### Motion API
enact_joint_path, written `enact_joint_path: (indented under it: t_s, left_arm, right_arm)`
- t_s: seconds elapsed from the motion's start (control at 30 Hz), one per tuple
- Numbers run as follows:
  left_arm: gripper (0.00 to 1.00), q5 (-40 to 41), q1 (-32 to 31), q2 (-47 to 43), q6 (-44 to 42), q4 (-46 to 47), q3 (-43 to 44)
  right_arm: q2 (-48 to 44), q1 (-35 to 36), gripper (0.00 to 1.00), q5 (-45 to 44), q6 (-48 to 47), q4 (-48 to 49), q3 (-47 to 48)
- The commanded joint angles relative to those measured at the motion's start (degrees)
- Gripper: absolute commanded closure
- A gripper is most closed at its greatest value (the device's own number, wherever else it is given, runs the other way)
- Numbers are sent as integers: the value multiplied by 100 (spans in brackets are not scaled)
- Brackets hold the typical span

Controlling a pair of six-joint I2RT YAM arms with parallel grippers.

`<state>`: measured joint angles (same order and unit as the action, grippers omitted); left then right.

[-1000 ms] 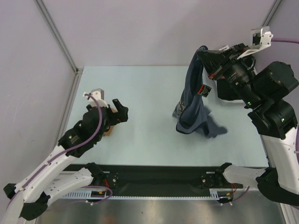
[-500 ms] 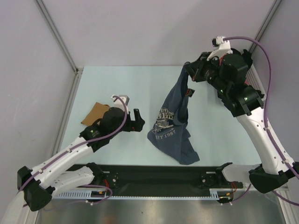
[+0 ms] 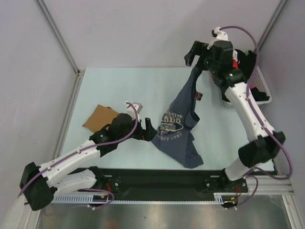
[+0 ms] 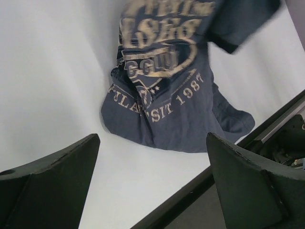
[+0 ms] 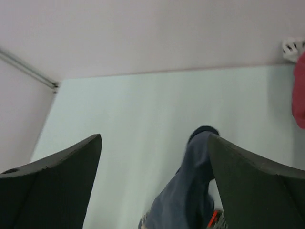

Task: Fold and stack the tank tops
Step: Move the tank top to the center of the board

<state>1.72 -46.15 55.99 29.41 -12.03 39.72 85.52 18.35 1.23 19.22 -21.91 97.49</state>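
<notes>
1. I am holding my left claw (image 3: 148, 130) low over the table (image 3: 119, 86), its fingers spread wide and gripping nothing.
2. That claw is hovering just beside the left edge of the slate-blue tank top (image 3: 177, 130). In my left wrist view the top's tan lettering, with "1987" readable, is filling the space ahead between the two fingers.
3. I am holding my right claw (image 3: 194, 53) high over the far side of the table, its fingers also wide apart and pinching nothing.
4. A strap of the blue top is reaching up right beneath that claw. In my right wrist view it is showing close to the right-hand finger, and I cannot tell whether it is hooked there or hanging free.
5. From the strap the blue top is trailing down and toward me, with its lower half lying crumpled on the table near the front edge.
6. The tan-brown tank top (image 3: 100, 117) is lying flat in a compact shape on the left part of the table, beyond my left arm and well apart from the blue one.
7. A white basket (image 3: 266, 98) is sitting at the table's right edge with dark things in it.
</notes>
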Motion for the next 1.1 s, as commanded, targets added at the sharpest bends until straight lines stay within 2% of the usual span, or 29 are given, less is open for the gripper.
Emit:
enact_joint_path:
  t_s: [0.0, 0.07, 0.13, 0.17, 0.23, 0.27, 0.33, 0.4, 0.47, 0.53, 0.63, 0.73, 0.93, 0.97, 1.07]
  left_arm:
    - [0, -128, -34, 105, -49, 131, 0]
    - [0, -84, -43, 149, -93, 17, -9]
    - [0, -5, -43, 219, -172, -114, 35]
    - [0, 22, -52, 350, -181, -193, 79]
    - [0, 48, -87, 509, -242, -369, 202]
    - [0, 48, -104, 666, -260, -396, 237]
    - [0, 66, -157, 921, -260, -466, 325]
    - [0, 74, -210, 1098, -217, -484, 404]
    - [0, 162, -297, 1361, -138, -493, 448]
    - [0, 232, -412, 1572, -23, -449, 501]
    - [0, 303, -667, 1923, 170, -283, 615]
    - [0, 469, -869, 2441, 363, -230, 843]
    - [1, 794, -887, 3522, 627, -405, 1449]
    - [2, 847, -887, 3603, 654, -440, 1511]
    - [17, 892, -826, 3814, 689, -423, 1608]
  right_arm:
    - [719, 10, 0, -852, -190, -961, 866]
    - [616, 186, 1, -958, -348, -1113, 529]
    - [125, 274, 7, -1090, -305, -1044, -105]
    - [-51, 292, 12, -1142, -192, -982, -847]
    - [-620, 275, 19, -1160, -86, -833, -1519]
    - [-806, 222, 23, -1152, 54, -797, -2158]
    - [-1263, 160, 26, -1047, 125, -736, -2733]
    - [-1484, 108, 23, -1002, 134, -674, -3390]
    - [-1731, 55, 10, -1064, 134, -561, -3736]
    - [-1801, -15, 5, -1134, 143, -516, -4115]
    - [-1662, -217, 5, -1257, 222, -367, -4466]
    - [-1275, -463, 10, -1135, 301, 28, -4703]
    - [-159, -779, 16, -1328, 415, 626, -4520]
    - [7, -824, 17, -1241, 424, 696, -4450]
    - [465, -842, 20, -1100, 486, 802, -4423]
